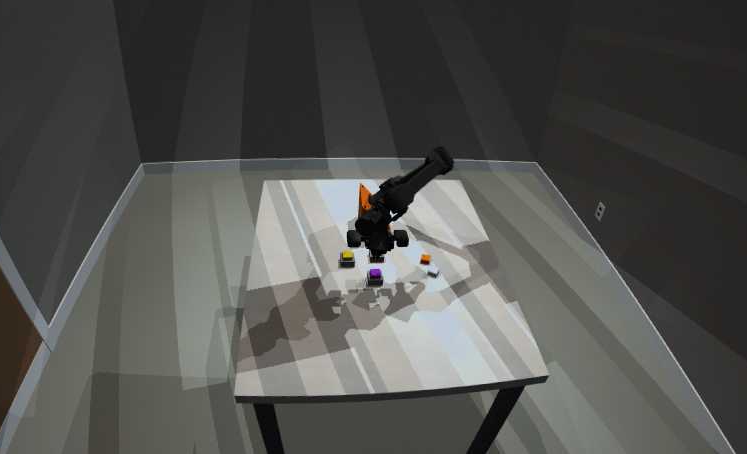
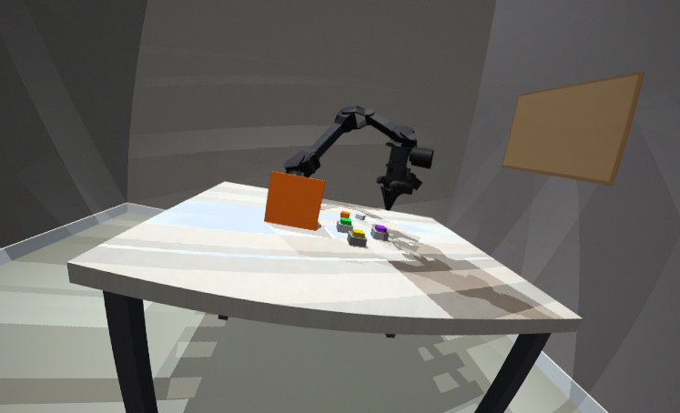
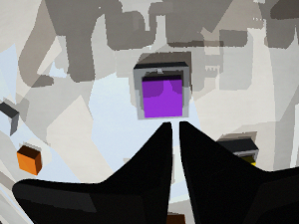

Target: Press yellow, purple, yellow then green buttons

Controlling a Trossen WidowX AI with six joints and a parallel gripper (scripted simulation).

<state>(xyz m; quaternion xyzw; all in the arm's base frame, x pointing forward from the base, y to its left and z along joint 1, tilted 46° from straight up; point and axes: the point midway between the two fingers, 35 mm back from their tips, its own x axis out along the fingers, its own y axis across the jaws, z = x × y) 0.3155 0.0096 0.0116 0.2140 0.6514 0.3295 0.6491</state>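
My gripper is shut and empty, its tips pointing down in the air above the table. The purple button stands raised in its grey housing, just ahead of the fingertips in the wrist view. The yellow button is raised too; in the wrist view the right finger hides most of it. The green button stands raised in the exterior view. The gripper hides its cap in the top view, and the fingers hide it in the wrist view. No button is touched.
An orange block and a small grey block lie to one side of the buttons. An upright orange panel stands behind the buttons in the top view, close to the arm.
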